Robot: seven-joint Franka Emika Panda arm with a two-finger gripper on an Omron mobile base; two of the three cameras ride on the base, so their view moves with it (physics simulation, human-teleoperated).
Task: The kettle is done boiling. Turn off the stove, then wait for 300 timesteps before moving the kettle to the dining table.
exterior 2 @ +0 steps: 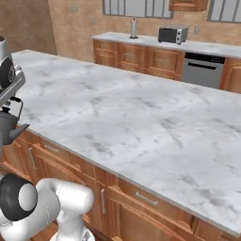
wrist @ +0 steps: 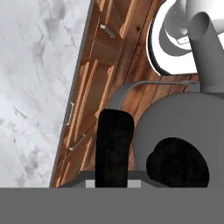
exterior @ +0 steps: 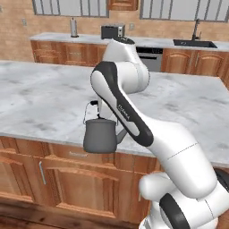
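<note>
The kettle (exterior: 99, 136) hangs from my gripper (exterior: 93, 103) at centre-left of the left base view, in front of the near edge of the dining table (exterior: 40, 96) and over the wooden cabinet fronts (exterior: 67, 179), not yet above the marble. In the right base view it shows at the far left edge (exterior 2: 8, 127), spout pointing right, level with the tabletop rim (exterior 2: 70, 146). My jaws are clenched on the thin grey arched handle (exterior: 85, 114), near its top; in the hand view one dark finger (wrist: 113, 148) stands beside the grey lid (wrist: 183, 131) and its black knob (wrist: 177, 162), with the spout (wrist: 208, 52) at the upper right. Judgement: a metal body, rigid, presumably carrying water, so the load is moderately heavy and low-slung; it hangs roughly upright at present. The handle is narrow and smooth, so the kettle may pivot or swing beneath my grip, and a sudden move could tip the spout down. The top of the arch is the correct hold, since it sits above the centre of the body; the lid knob is too small and the body too wide. The base sits below the slab surface, so lift is required before carrying inward. The marble is flat and hard; set-down should be gentle and level.
</note>
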